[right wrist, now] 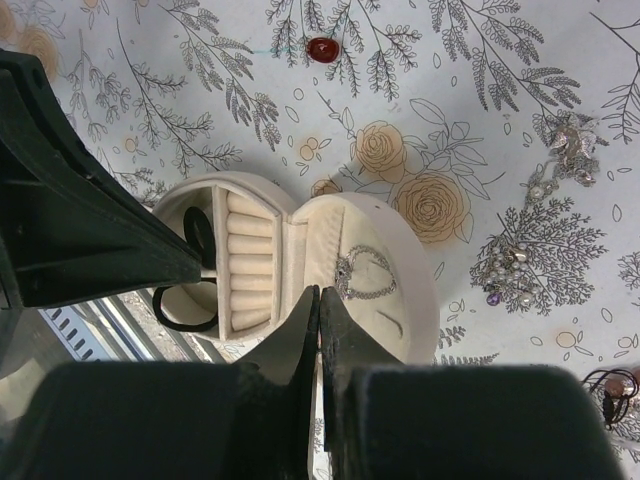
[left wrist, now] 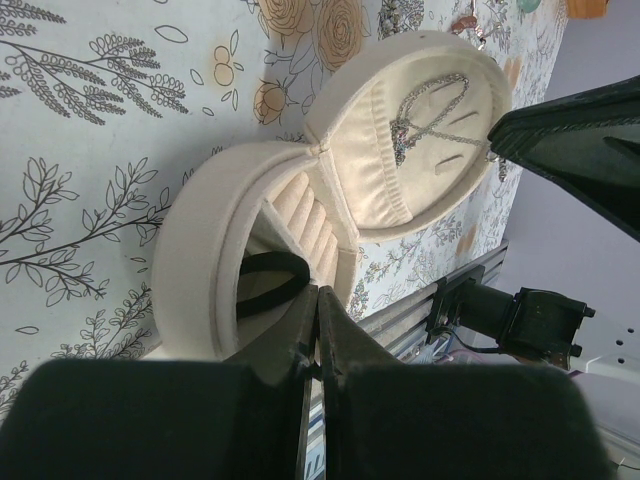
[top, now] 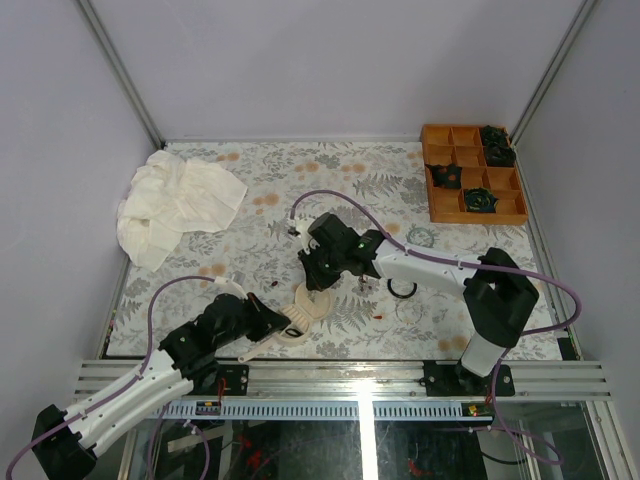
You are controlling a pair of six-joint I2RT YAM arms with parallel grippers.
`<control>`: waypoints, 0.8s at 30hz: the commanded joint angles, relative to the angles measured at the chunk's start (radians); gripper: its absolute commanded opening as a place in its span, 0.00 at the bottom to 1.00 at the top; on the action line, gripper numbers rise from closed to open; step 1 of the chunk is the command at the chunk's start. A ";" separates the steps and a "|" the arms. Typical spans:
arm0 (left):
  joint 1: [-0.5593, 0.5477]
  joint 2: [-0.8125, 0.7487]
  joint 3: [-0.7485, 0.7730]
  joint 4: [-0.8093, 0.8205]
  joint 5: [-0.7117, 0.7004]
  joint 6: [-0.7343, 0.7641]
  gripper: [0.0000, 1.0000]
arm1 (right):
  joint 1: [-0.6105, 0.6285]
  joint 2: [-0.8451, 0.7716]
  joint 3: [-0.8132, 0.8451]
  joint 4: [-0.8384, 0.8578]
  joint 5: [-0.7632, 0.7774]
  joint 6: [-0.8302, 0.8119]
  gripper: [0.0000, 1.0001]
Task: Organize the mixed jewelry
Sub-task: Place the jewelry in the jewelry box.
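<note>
A cream round jewelry box [top: 306, 308] lies open near the table's front. Its lid [right wrist: 400, 285] holds a silver chain [right wrist: 366, 275]. Its base [left wrist: 200, 270] holds ring rolls and black rings [right wrist: 182, 312], one also showing in the left wrist view [left wrist: 272, 280]. My left gripper [left wrist: 317, 298] is shut, tips over the base's compartment beside the ring rolls. My right gripper [right wrist: 319, 298] is shut, above the lid's far edge, away from the hinge. Loose pieces lie on the mat: a black ring [top: 402, 288], a pale-teal bracelet [top: 420, 237], a red bead [right wrist: 322, 48] and pearl clusters [right wrist: 510, 275].
An orange compartment tray [top: 440, 195] with black pieces stands at the back right. A crumpled white cloth [top: 175, 205] lies at the back left. The metal rail [top: 340, 375] runs along the near edge. Grey walls close in both sides.
</note>
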 commanded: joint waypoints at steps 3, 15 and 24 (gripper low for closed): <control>-0.008 -0.009 -0.042 0.001 -0.014 -0.008 0.00 | 0.028 -0.006 0.003 0.001 0.052 -0.016 0.00; -0.008 -0.001 -0.034 0.001 -0.016 -0.004 0.00 | 0.042 -0.008 0.001 -0.030 0.107 -0.028 0.00; -0.008 0.004 -0.031 0.001 -0.017 -0.003 0.00 | 0.047 -0.031 -0.004 -0.043 0.120 -0.033 0.16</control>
